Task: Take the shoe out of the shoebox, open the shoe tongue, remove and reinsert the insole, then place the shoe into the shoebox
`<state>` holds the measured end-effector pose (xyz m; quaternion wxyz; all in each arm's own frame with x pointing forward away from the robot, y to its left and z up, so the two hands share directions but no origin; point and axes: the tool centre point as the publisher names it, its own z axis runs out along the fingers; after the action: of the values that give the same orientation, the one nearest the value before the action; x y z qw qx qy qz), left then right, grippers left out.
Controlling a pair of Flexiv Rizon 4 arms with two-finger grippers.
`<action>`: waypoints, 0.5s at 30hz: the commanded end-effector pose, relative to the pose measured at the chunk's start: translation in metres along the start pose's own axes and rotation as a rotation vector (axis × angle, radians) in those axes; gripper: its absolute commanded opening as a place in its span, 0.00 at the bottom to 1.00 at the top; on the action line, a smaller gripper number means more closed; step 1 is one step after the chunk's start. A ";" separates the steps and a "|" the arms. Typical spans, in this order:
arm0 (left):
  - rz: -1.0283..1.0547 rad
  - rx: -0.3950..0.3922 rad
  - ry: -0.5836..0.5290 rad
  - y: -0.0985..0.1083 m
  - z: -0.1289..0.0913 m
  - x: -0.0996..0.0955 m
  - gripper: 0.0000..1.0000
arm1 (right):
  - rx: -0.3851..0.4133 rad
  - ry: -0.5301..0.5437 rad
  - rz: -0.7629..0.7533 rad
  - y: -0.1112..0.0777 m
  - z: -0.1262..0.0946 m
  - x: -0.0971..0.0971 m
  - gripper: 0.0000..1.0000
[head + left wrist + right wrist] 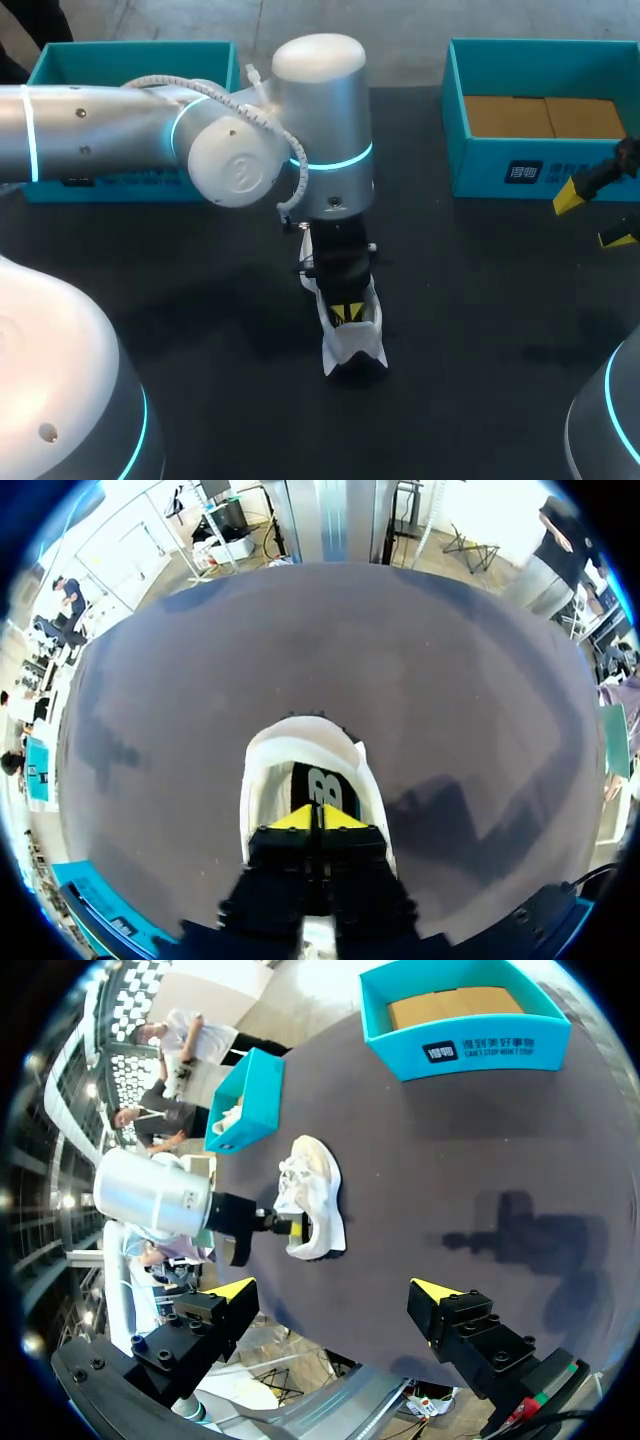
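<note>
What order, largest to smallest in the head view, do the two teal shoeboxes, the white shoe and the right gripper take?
1. Right shoebox and left shoebox: alike; the left arm hides part of the left one, so unranked.
2. White shoe.
3. Right gripper, partly out of view.

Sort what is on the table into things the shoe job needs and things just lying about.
Job: white shoe; left gripper, tips in its opening; left shoebox; right shoebox (which one serves, cannot tell).
Lying about: right gripper, open, apart from the shoe; cardboard in the right shoebox.
</note>
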<state>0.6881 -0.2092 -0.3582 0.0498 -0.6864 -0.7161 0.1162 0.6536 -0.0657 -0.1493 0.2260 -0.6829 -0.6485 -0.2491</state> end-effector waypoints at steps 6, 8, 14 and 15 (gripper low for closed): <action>-0.006 -0.012 0.000 0.006 0.000 -0.002 0.69 | 0.000 -0.003 0.002 0.000 0.001 0.000 1.00; -0.008 -0.014 0.002 0.008 0.000 -0.002 0.71 | 0.000 -0.003 0.002 0.000 0.001 0.000 1.00; -0.011 -0.013 0.004 0.009 -0.001 -0.001 0.72 | 0.000 -0.003 0.002 0.000 0.001 0.000 1.00; -0.011 -0.014 0.005 0.009 -0.001 -0.001 0.73 | 0.000 -0.003 0.002 0.000 0.001 0.000 1.00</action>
<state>0.6967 -0.2102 -0.3596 0.0474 -0.6826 -0.7208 0.1106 0.6536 -0.0657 -0.1493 0.2260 -0.6829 -0.6485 -0.2491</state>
